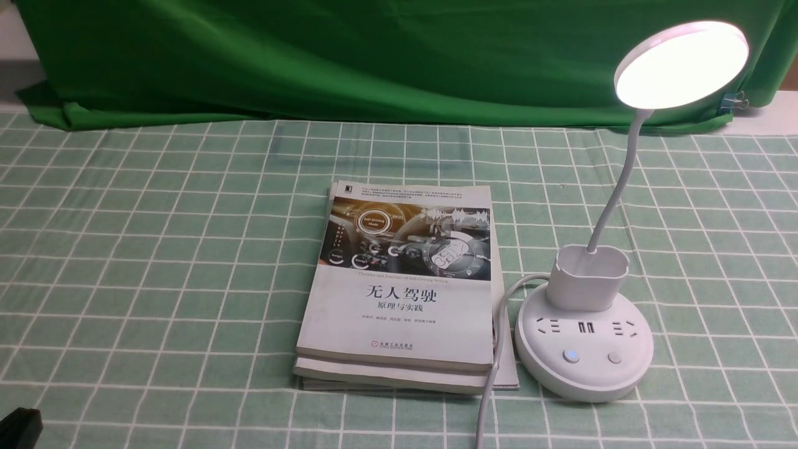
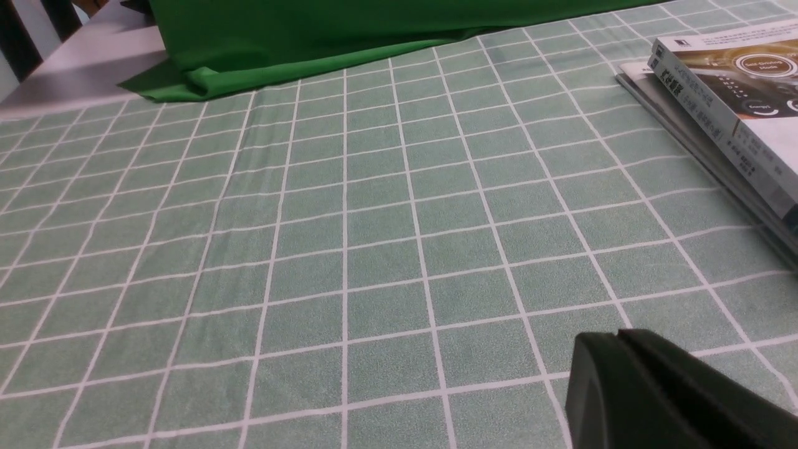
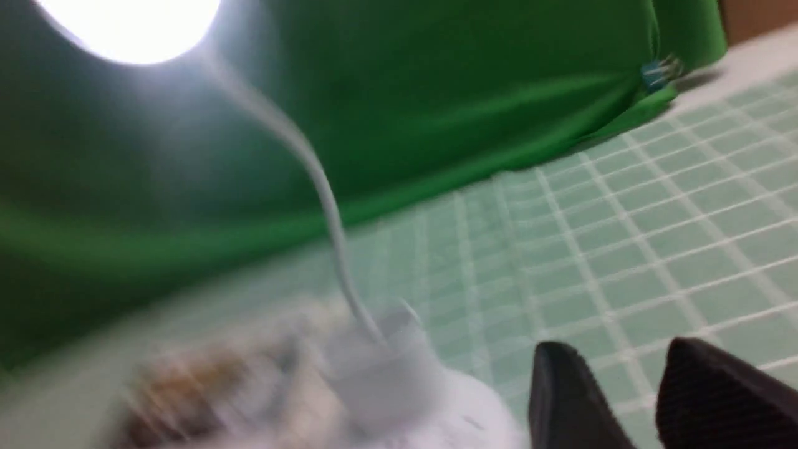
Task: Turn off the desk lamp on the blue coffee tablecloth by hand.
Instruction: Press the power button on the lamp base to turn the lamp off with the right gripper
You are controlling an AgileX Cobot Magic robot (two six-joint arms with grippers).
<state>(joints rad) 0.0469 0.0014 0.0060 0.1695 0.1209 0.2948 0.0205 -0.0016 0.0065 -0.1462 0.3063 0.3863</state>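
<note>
Now | desk lamp lit (blurred view) | right hand near it, parted

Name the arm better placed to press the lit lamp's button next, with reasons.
Right. The white disc-headed desk lamp stands on the robot's right, and it shows close beside the right arm's black end effector. The left black end effector sits far left, beyond the stacked paperback books.

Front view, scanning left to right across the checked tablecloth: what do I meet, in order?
left gripper (only its black tip shows at the lower corner) → stack of books → desk lamp, its head lit
</note>
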